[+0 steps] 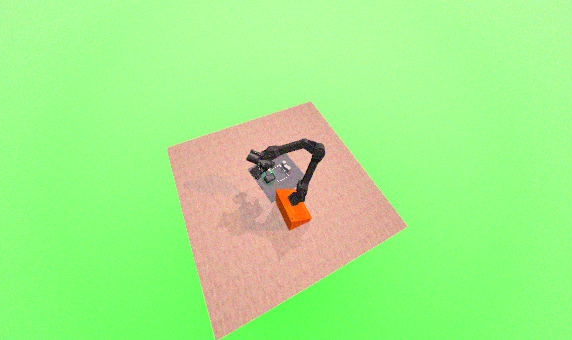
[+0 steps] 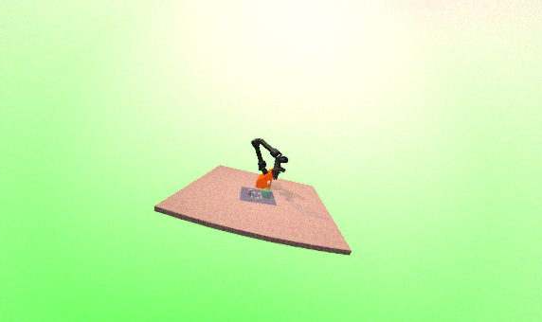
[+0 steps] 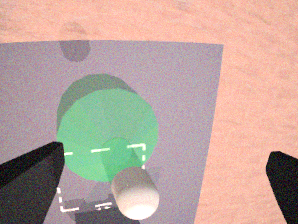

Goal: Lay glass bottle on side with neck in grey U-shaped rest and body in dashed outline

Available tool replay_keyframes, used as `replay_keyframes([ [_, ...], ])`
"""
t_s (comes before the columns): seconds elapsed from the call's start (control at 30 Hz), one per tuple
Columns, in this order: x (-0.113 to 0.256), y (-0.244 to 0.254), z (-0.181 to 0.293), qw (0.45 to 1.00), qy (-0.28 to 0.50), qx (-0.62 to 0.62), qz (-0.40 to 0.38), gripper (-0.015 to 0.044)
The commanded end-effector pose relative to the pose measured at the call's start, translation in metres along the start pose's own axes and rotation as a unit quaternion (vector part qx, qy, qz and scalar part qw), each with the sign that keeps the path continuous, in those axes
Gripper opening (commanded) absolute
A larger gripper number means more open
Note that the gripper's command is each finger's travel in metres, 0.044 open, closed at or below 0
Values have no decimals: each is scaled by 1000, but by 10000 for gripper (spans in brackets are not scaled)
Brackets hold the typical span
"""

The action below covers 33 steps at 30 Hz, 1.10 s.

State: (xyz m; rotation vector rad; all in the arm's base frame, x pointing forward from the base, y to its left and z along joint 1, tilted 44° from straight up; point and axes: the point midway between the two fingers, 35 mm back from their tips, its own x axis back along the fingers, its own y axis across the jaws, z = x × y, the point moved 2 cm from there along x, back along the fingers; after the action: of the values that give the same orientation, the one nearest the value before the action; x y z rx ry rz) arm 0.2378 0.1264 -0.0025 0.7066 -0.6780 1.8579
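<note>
In the wrist view, the fingers stood wide with nothing between them, above the green glass bottle (image 2: pixel 267 193) (image 3: pixel 107 130), which stood upright on the grey mat (image 1: pixel 295 184) (image 2: pixel 249 197) (image 3: pixel 185 100).

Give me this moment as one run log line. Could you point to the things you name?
gripper (image 3: pixel 169 157): open, nothing held | bottle (image 3: pixel 107 132): upright on mat (image 3: pixel 205 100) | laying down: not done

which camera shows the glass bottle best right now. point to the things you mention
The wrist view: the green bottle (image 2: pixel 266 193) (image 3: pixel 107 120) looms large there, body and pale top both visible. The exterior view shows it tiny; in the top view the arm partly covers it.
</note>
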Motion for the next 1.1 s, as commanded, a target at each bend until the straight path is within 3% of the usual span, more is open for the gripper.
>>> replay_keyframes([
  [0.0,-25,-4,2,993,3,7,-115,440],
  [0.1,-33,-4,3,986,3,4,-166,440],
  [1.07,-34,-6,34,986,3,5,-168,440],
])
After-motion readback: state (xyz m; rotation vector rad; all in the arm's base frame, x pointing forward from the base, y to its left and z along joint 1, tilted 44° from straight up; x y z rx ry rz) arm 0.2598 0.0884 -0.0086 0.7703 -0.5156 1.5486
